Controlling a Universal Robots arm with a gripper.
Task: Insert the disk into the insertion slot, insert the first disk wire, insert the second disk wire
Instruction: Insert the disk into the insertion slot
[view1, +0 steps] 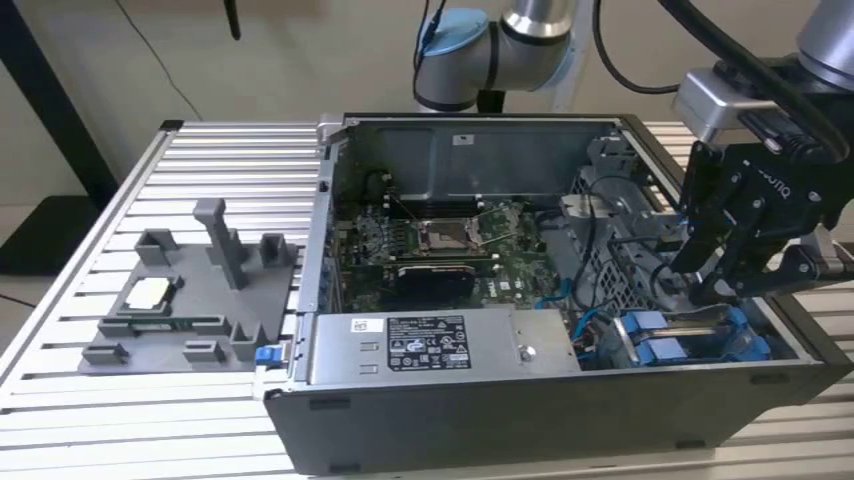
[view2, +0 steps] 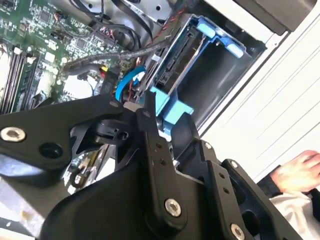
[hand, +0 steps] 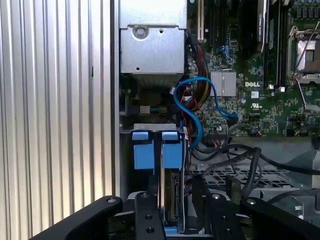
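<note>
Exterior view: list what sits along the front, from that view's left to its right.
Dark grey plastic fixture tray with upright posts → grey metal power-supply box with a black-and-white sticker → grey metal drive bay with blue plastic rails.

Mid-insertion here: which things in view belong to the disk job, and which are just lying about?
Job:
disk, on edge at the insertion slot
gripper, just above it
blue cable, probably a disk wire

Lying about:
power-supply box
motherboard
grey parts tray
a person's hand
</note>
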